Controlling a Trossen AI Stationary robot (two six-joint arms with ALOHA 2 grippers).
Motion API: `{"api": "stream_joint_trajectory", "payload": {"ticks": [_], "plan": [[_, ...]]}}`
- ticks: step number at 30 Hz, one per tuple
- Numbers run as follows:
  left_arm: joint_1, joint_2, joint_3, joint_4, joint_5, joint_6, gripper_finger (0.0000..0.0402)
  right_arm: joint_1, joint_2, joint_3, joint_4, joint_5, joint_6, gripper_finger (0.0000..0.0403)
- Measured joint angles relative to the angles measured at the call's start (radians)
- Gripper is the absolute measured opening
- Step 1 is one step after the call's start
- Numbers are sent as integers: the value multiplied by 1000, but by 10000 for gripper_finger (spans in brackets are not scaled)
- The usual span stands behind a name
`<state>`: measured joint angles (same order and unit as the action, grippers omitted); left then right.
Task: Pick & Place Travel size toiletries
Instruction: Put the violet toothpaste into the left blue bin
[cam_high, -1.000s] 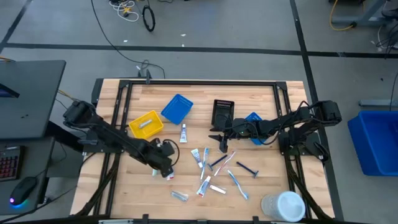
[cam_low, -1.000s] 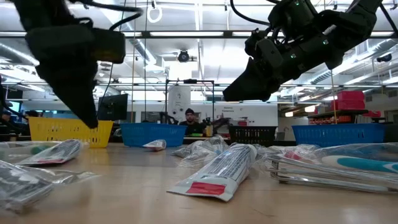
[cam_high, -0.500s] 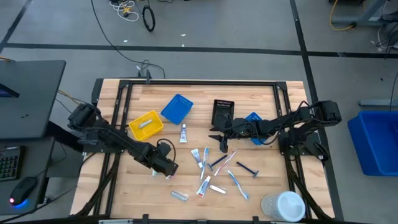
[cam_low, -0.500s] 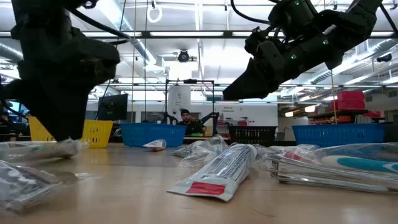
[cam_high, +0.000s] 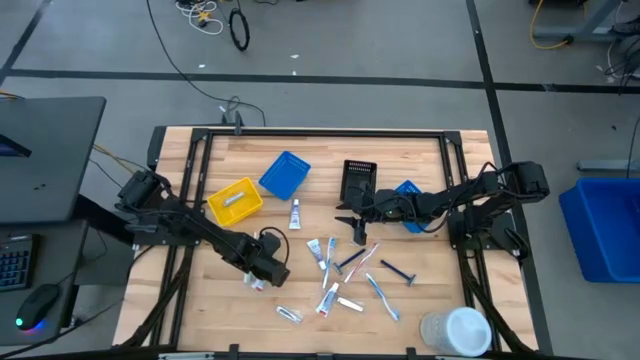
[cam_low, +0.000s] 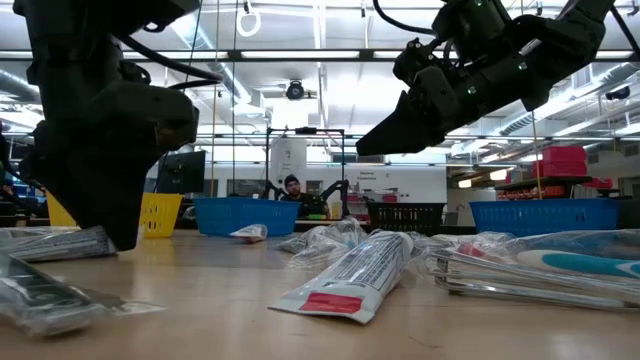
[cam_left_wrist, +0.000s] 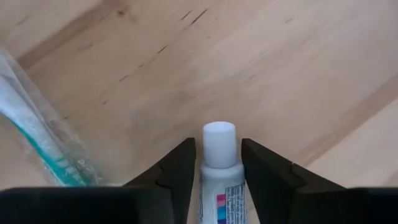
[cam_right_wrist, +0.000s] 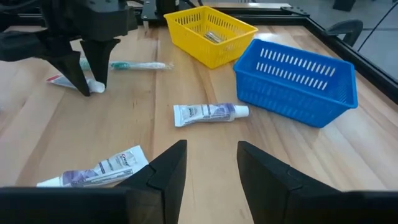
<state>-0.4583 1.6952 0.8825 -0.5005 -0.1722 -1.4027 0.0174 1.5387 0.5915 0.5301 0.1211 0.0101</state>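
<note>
Pale wood desk (cam_high: 420, 160) with dark grain streaks. Yellow slatted bin (cam_right_wrist: 208, 32) just beside the blue slatted bin (cam_right_wrist: 297, 81); a black bin (cam_high: 358, 180) near the blue one. White toothpaste tube (cam_left_wrist: 220, 180) with white cap and pink-blue label. Teal-and-white toothbrush (cam_left_wrist: 37, 134) in clear wrap. White round container (cam_high: 456, 330).

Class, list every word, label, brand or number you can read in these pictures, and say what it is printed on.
None can be read.
Toothpaste tube between the left gripper's jaws: coloured label, print too small.
Tube with a red band: print blurred.
Tube by the blue bin: print blurred.
</note>
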Motion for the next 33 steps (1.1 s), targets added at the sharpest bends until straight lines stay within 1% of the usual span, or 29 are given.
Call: {"api": "stream_joint_trajectory", "payload": {"ticks": [4, 6, 8, 12, 17, 20, 22, 25, 28, 33], "plan": [[-1, 1, 2, -7, -18, 23, 99, 0, 0, 0, 2, 0, 0, 150], [-1, 3, 10, -15, -22, 23, 86, 0, 0, 0, 5, 0, 0, 151], [-1, 7, 24, -13, -40, 35, 82, 0, 0, 0, 5, 0, 0, 151], [9, 6, 80, 6, -114, 129, 89, 0, 0, 0, 5, 0, 0, 150], [68, 7, 176, -11, -194, 316, 81, 0, 0, 0, 9, 0, 0, 151], [138, 7, 243, -57, -296, 461, 81, 0, 0, 0, 9, 0, 0, 150], [196, 6, 289, -80, -356, 553, 89, 0, 0, 0, 9, 0, 0, 150], [297, 6, 354, -144, -414, 674, 93, 0, 0, 0, 9, 0, 0, 151], [418, 5, 387, -162, -421, 772, 87, 0, 0, 0, 9, 0, 0, 151], [617, 8, 380, -165, -411, 866, 88, 0, 0, 0, 9, 0, 0, 150]]}}
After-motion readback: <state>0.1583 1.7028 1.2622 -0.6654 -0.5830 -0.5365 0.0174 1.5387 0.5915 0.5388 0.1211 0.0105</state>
